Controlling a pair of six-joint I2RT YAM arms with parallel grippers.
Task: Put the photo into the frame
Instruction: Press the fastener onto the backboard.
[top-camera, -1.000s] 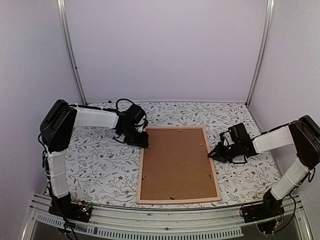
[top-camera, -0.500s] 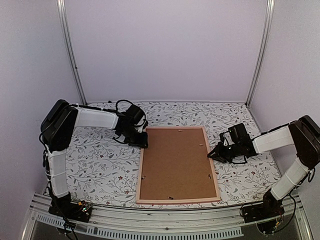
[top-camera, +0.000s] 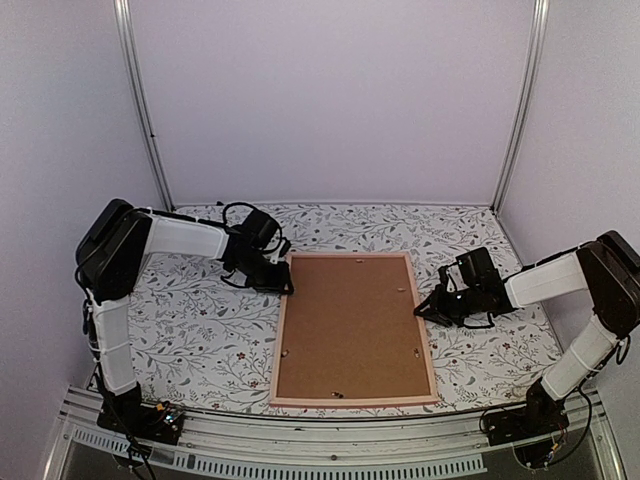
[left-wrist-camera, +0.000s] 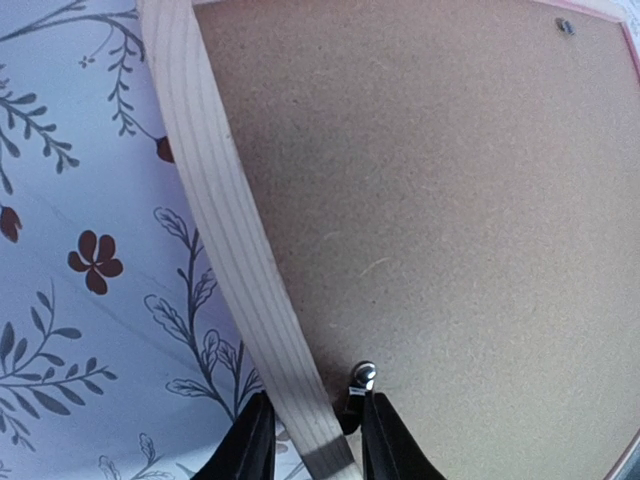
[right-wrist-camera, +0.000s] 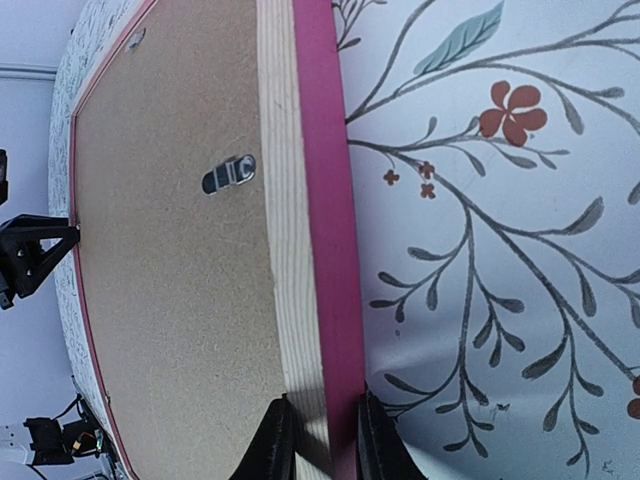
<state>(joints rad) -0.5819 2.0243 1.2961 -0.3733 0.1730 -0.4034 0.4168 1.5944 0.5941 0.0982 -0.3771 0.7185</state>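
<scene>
Operator: Location of the thin-railed pink rectangular wooden frame (top-camera: 352, 402)?
Technician: Face down on the floral tablecloth (top-camera: 200, 320), brown fibreboard backing (top-camera: 352, 320) uppermost. The left gripper (top-camera: 280, 283) straddles the frame's left rail near its far corner; the right gripper (top-camera: 425, 308) pinches the right rail near mid-length. The photo is not visible.
Operator: Handling?
Technician: Judged light and stiff, though thin rails may flex; grip the rails, not the board. No brand or writing is legible

Black left hand (top-camera: 284, 286) and right hand (top-camera: 425, 308), white-wrapped arm links (top-camera: 190, 238), black joints (top-camera: 113, 250), looped black cables (top-camera: 238, 208).
</scene>
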